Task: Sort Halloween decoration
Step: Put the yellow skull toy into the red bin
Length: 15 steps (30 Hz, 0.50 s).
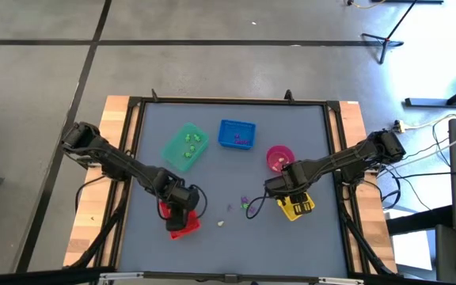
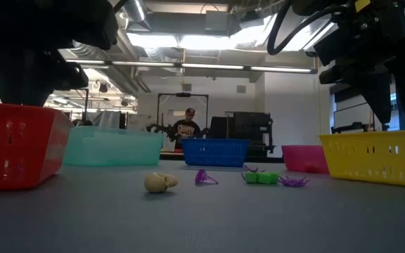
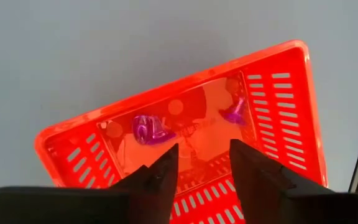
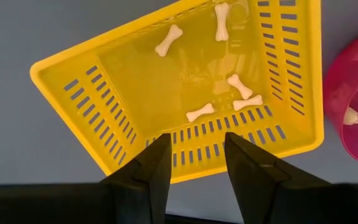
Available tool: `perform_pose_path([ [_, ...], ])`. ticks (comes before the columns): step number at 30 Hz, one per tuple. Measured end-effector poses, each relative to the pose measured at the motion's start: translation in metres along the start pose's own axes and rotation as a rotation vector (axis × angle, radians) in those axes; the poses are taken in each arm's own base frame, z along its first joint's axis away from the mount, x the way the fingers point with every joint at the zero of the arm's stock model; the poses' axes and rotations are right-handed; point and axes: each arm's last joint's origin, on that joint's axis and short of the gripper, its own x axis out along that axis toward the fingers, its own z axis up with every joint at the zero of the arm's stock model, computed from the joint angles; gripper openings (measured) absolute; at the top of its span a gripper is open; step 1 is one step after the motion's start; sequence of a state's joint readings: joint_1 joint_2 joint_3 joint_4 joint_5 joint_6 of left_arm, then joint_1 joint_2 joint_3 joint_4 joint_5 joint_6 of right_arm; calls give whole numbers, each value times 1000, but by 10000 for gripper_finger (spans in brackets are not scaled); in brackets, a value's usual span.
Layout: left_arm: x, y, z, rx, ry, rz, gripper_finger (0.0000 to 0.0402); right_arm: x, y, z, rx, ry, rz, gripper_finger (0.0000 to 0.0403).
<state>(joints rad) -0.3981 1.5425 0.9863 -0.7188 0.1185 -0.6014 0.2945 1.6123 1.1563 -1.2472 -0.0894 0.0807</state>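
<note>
My left gripper [image 3: 204, 152] is open and empty above the red tray [image 3: 185, 124], which holds two purple trinkets [image 3: 149, 129]. My right gripper [image 4: 197, 146] is open and empty above the yellow tray [image 4: 185, 81], which holds several white bone trinkets [image 4: 239, 86]. Loose trinkets lie on the grey table between the two trays [image 1: 244, 204]. The low view shows them as a beige skull [image 2: 160, 183], a purple piece [image 2: 204, 177], a green piece [image 2: 261, 178] and a purple spider [image 2: 292, 181].
A green tray [image 1: 185, 146] with green trinkets and a blue tray [image 1: 237, 134] with purple ones stand at the far middle. A pink bowl [image 1: 279, 157] with a pale trinket stands just beyond the yellow tray [image 1: 296, 206]. A person sits in the room beyond the table [image 2: 186, 126].
</note>
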Motion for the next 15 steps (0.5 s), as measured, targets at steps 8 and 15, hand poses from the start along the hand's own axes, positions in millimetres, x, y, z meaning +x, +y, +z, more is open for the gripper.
perform_pose_path([
  [8,0,0,0,0,-3,-6,173,-8,0,-4,-3,43,-4,147],
  [15,0,0,0,-30,42,-71,175,-40,2,2,-10,-30,-50,147],
])
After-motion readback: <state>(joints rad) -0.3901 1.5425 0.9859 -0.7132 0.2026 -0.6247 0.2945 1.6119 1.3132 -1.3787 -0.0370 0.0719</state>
